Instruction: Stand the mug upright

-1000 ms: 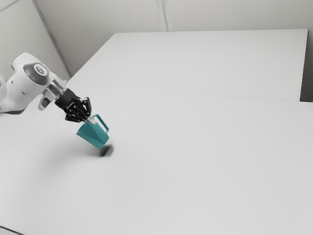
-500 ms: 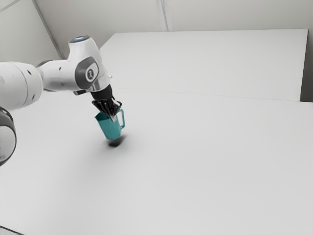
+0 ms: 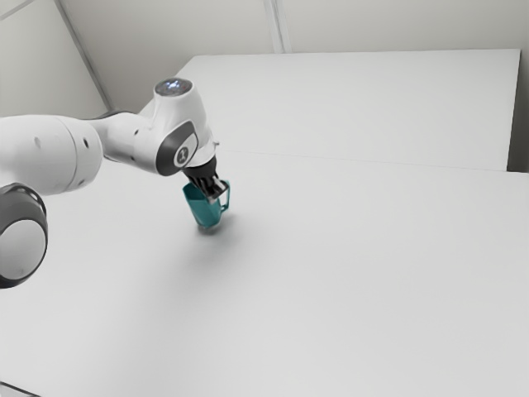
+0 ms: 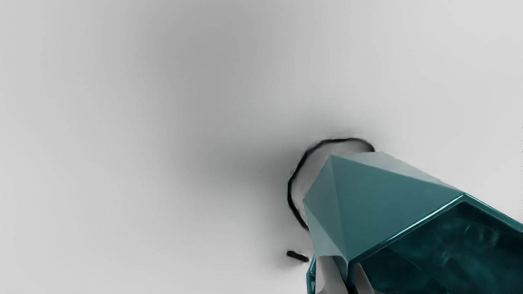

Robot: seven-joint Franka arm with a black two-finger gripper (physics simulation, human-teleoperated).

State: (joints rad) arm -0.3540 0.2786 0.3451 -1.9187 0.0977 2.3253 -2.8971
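The gripper (image 3: 216, 197) pinches the mug (image 3: 203, 210) at its rim (image 4: 407, 228), by the handle (image 3: 228, 195); the mug leans a bit, maybe just touching the table (image 3: 331, 273); gently tip it straight, bottom flat, before letting go.

Broad, smooth white tabletop (image 3: 331, 289) below gripper (image 3: 216, 197), thin straight seam (image 3: 331, 158) beyond it. Plain pale-grey wall (image 3: 397, 25) well past gripper. Light's soft, shadows diffuse.
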